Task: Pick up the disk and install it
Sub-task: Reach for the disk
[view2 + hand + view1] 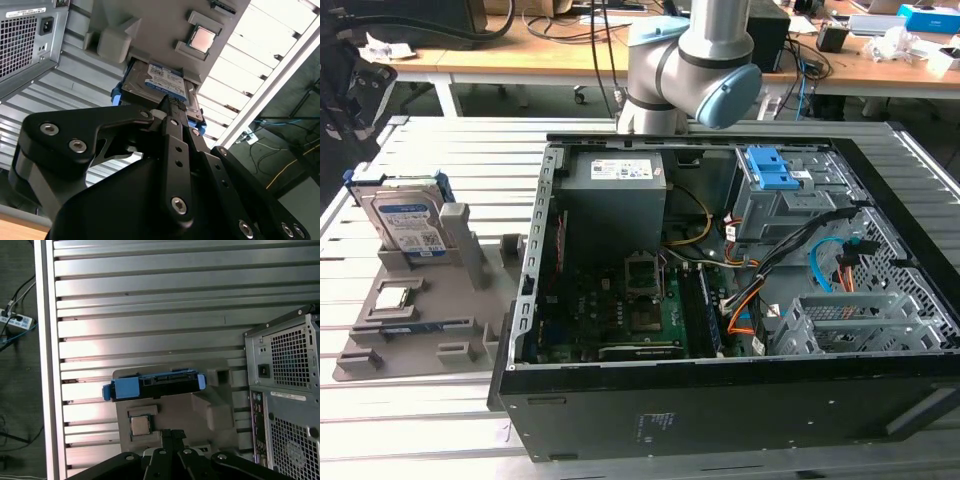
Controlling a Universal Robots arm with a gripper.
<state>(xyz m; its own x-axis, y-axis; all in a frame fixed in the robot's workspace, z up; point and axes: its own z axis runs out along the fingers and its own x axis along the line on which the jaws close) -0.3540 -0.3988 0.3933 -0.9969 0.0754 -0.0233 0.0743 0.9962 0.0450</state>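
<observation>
standing upright: white-and-blue-labelled disk (408, 225)

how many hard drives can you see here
1. The disk stands on edge in the grey holder, at the exterior view's left of the open computer case. Others could be hidden inside the case.
</observation>
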